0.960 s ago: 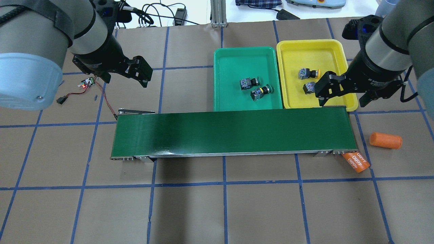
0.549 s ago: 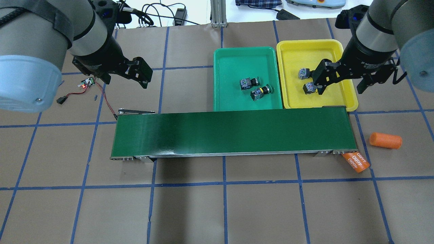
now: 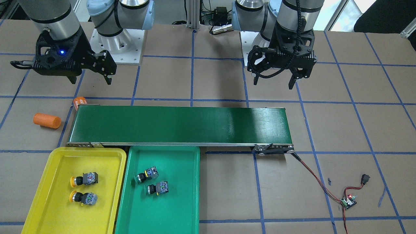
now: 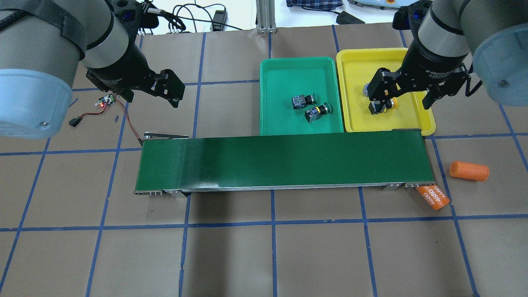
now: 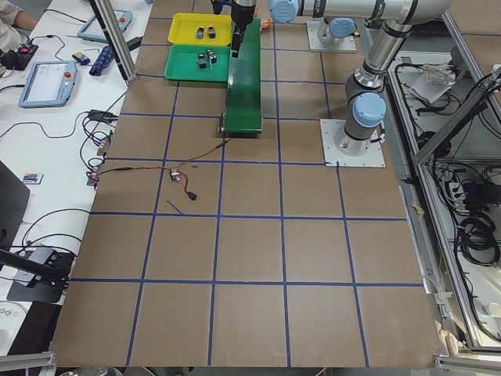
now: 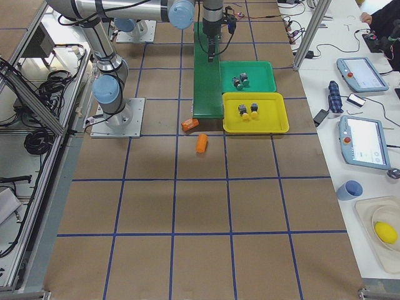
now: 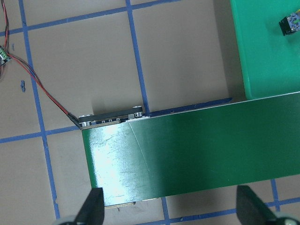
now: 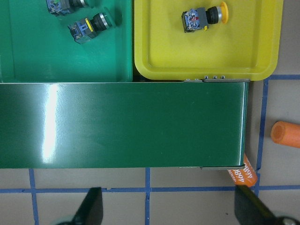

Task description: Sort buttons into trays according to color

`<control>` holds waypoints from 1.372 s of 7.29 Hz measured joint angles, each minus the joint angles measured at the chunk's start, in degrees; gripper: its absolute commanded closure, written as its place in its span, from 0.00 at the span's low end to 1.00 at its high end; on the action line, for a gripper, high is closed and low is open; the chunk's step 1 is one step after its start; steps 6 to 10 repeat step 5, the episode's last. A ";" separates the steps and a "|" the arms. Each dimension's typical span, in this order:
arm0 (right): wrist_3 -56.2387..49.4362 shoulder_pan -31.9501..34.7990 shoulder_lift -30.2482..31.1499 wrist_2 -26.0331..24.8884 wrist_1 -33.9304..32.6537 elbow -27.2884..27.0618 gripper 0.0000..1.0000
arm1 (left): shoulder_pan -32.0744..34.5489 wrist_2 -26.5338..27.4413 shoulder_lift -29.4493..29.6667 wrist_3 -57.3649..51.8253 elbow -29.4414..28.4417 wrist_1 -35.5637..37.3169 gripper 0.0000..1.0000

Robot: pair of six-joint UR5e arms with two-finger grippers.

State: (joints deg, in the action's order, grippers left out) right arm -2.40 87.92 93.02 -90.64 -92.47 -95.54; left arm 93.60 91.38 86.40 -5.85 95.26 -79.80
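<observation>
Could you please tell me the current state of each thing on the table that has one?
left gripper: open, empty
right gripper: open, empty
yellow buttons: two, on their sides in the yellow tray
green buttons: two, on their sides in the green tray
conveyor belt: no buttons on it
controller board: red light on

"4680" (printed twice), orange cylinder (image 4: 433, 197)

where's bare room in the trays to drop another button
Both are bare at the end away from the belt. The green tray holds the green buttons mid-tray, the yellow tray the yellow buttons likewise.
</observation>
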 measured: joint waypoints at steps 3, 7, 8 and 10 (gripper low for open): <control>-0.07 0.05 0.20 0.10 0.11 0.00 0.00 | 0.00 0.10 0.13 0.18 -0.61 -0.52 0.00; -0.25 0.06 0.67 0.07 0.17 0.00 0.00 | 0.00 0.11 0.16 1.14 -0.67 -0.86 0.00; -0.25 0.06 0.67 0.07 0.17 0.00 0.00 | 0.00 0.11 0.16 1.14 -0.67 -0.86 0.00; -0.25 0.06 0.67 0.07 0.17 0.00 0.00 | 0.00 0.11 0.16 1.14 -0.67 -0.86 0.00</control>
